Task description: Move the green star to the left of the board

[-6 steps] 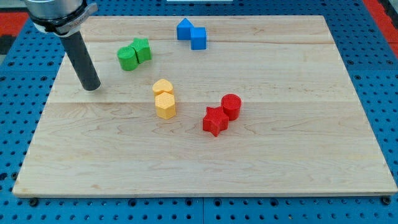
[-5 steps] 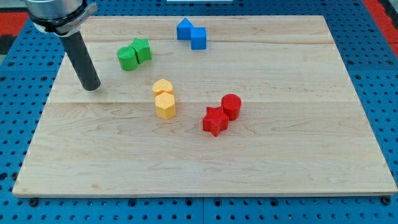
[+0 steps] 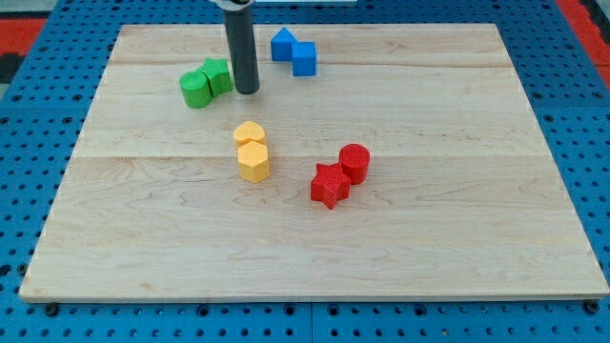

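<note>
My tip, a bare rod with no jaws and holding nothing, stands just right of the green star, which sits unpushed, well short of the board's left edge.

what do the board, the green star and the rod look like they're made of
Board: pale wood, matte, with visible grain and plank seams. Green star: probably plastic, solid colour with a faint ribbed look, perhaps printed. Rod: dark, smooth, slight sheen, metal or plastic, hard to tell; my tip sits just at the star's right in the view.
</note>
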You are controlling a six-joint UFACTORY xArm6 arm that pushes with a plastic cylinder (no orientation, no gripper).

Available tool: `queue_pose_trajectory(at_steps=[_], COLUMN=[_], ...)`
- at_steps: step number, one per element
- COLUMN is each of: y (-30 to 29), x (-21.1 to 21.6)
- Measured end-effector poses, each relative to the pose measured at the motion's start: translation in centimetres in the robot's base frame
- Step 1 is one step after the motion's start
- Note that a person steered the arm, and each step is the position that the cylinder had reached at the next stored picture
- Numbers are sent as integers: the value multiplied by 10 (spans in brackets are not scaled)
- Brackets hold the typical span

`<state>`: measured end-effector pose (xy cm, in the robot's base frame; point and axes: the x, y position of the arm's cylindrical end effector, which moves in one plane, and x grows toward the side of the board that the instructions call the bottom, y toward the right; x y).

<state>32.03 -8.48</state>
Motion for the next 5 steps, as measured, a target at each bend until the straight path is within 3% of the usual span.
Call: queue_pose_trajectory(at_steps=[3,4,5], y=[0,-14,-63], x=[-2,-6,-14])
